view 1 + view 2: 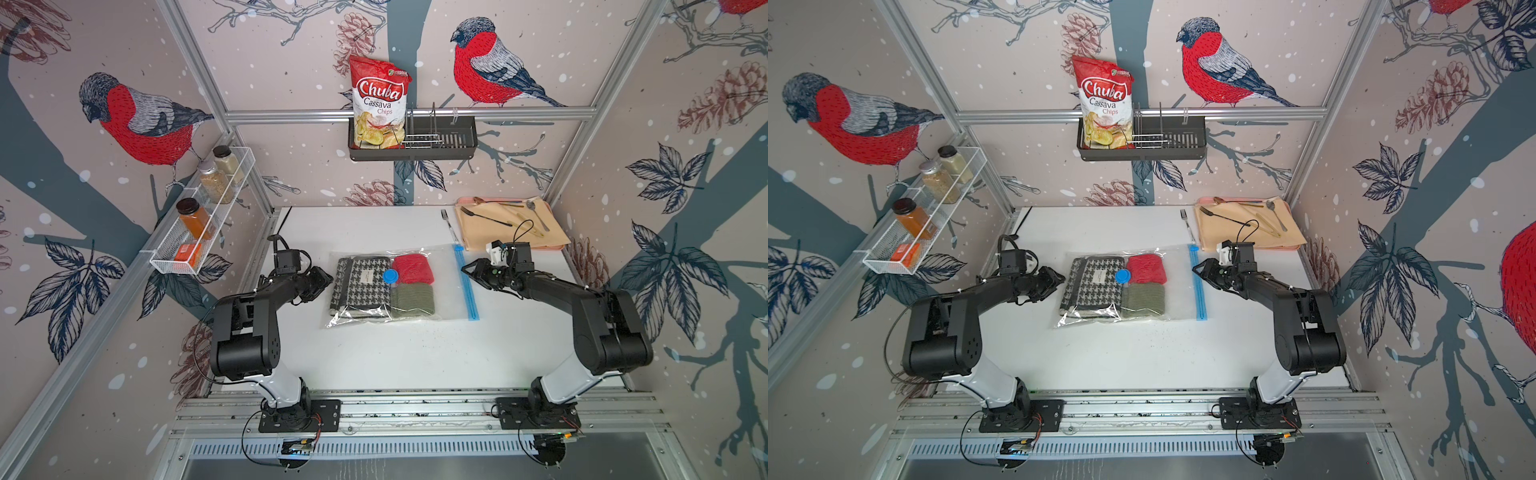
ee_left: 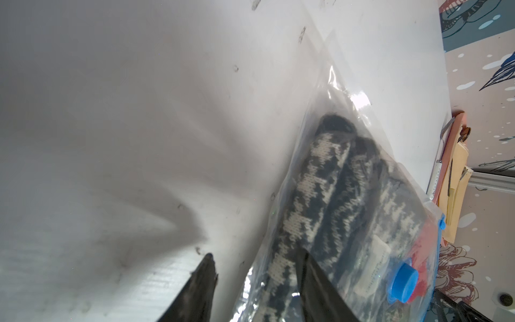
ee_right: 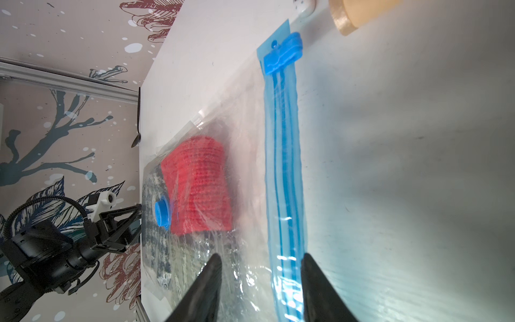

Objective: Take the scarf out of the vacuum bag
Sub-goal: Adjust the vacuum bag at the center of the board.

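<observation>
Left end effector (image 2: 255,256): released, jaws parted, nothing clamped. One finger is over the bare desk (image 2: 111,139), the other over the plastic of the vacuum bag (image 2: 342,92) where it covers the scarf (image 2: 334,195). Contact with the plastic: cannot tell.
Right end effector (image 3: 261,255): released, empty. Its fingers stand either side of the zip strip (image 3: 284,167), one above clear plastic, one above bare desk.
Bag position: flat at mid-desk, between the two arms; clear and crinkled.
Scarf position: inside the bag, folded, at the end nearest the left end effector, opposite the zip strip. Houndstooth, with a small white label facing up.
Olive-green knit piece (image 1: 412,300): inside the bag, just beside the scarf, on the nearer side.
Red knit piece (image 1: 413,270): inside the bag, just beyond the olive one.
Valve (image 1: 390,276): round, blue, on the bag's upper face, where the scarf meets the red piece.
Zip strip detail: light blue, along the bag edge by the right end effector. Slider clip (image 3: 282,54) is at its far end.
Fork (image 1: 449,226): on the desk beyond the bag.
Tray (image 1: 465,200): pink, in the far right corner, carrying a tan cloth (image 1: 519,237) with cutlery.
Wire rack (image 1: 166,257): on the left wall, holding spice jars.
Basket (image 1: 415,156): black, on the back rail, holding a chips bag (image 1: 378,104).
</observation>
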Tool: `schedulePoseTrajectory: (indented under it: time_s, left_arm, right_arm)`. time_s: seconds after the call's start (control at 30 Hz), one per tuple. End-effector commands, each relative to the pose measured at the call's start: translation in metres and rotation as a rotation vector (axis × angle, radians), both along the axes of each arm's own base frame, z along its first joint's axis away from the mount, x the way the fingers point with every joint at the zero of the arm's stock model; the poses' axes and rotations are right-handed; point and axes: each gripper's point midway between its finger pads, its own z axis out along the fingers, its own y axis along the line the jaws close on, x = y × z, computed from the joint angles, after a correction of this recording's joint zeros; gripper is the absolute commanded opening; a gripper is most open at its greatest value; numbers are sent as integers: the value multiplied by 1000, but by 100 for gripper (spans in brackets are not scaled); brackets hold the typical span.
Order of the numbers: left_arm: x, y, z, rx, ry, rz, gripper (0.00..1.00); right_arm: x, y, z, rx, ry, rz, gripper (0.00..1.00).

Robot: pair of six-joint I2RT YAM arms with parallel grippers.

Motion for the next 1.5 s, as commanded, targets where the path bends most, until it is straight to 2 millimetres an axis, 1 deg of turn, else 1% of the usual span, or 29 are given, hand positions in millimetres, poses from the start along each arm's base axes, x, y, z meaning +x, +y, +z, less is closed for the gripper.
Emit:
schedulePoseTrajectory:
  time_s: [0.0,0.17,0.3,0.4,0.47,0.53,0.57,0.83,1.07,1.17,1.2,1.27,1.33,1.47]
  left_arm:
    - [5,-5,3,-33,-32,-11,48]
    - [5,-13,1,-84,-42,-24,43]
    - [6,-18,5,-115,-64,-33,37]
    - [8,-20,10,-129,-79,-40,27]
    - [7,-20,12,-127,-83,-43,14]
    - [7,-20,14,-125,-85,-44,9]
    - [7,-20,15,-126,-86,-45,0]
    - [6,-18,22,-110,-107,-38,0]
    - [5,-12,23,-32,-87,-29,0]
    - [5,-11,24,-10,-80,-27,0]
    - [6,-10,23,-2,-76,-25,0]
    - [6,-8,21,26,-63,-23,0]
    - [6,-8,20,41,-57,-25,0]
    - [5,-6,16,80,-30,-25,0]
  right_arm:
    - [2,3,7,24,-20,9,47]
    - [2,4,3,46,-6,12,47]
    - [1,6,2,70,0,20,47]
    - [1,6,0,73,6,19,47]
    - [1,6,-1,77,10,17,47]
    - [1,5,-3,79,17,14,47]
    - [1,4,-5,78,21,12,47]
    - [2,4,-17,95,57,1,48]
    - [4,7,-26,138,84,1,48]
    - [4,1,-30,124,95,-17,47]
    - [5,-2,-33,107,105,-28,47]
    - [6,-16,-39,55,122,-68,47]
    - [6,-22,-39,22,113,-82,48]
    - [5,-14,-40,25,128,-53,48]
